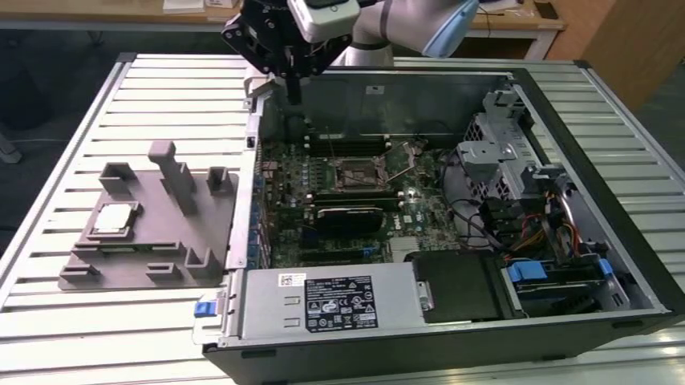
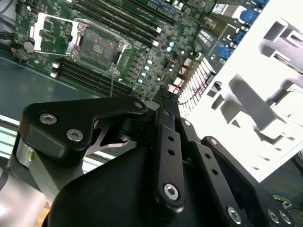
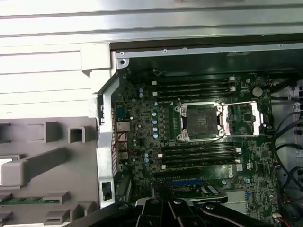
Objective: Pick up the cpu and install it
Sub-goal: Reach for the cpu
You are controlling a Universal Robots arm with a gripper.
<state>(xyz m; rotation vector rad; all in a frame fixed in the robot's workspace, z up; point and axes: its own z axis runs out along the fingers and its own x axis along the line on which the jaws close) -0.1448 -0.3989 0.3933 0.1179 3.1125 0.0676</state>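
- This is a lab or test workshop (the robot-cell sort): my arm (image 1: 434,30) hangs over a slatted metal table (image 1: 64,321).
- An opened computer case (image 1: 428,100) lies there with its motherboard (image 1: 354,184) bared, beside a grey fixture plate (image 1: 139,269).
- Wooden desks (image 1: 514,22) stand behind.

The hand (image 2: 163,96), fingers (image 2: 166,113) seemingly together, hangs by the motherboard (image 2: 142,64) (socket (image 2: 97,47) open).

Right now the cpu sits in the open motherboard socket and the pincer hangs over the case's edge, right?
No. The exterior view shows the cpu lying on the grey fixture plate outside the case; the open socket is empty. The pincer hangs over the motherboard, not the case's edge.
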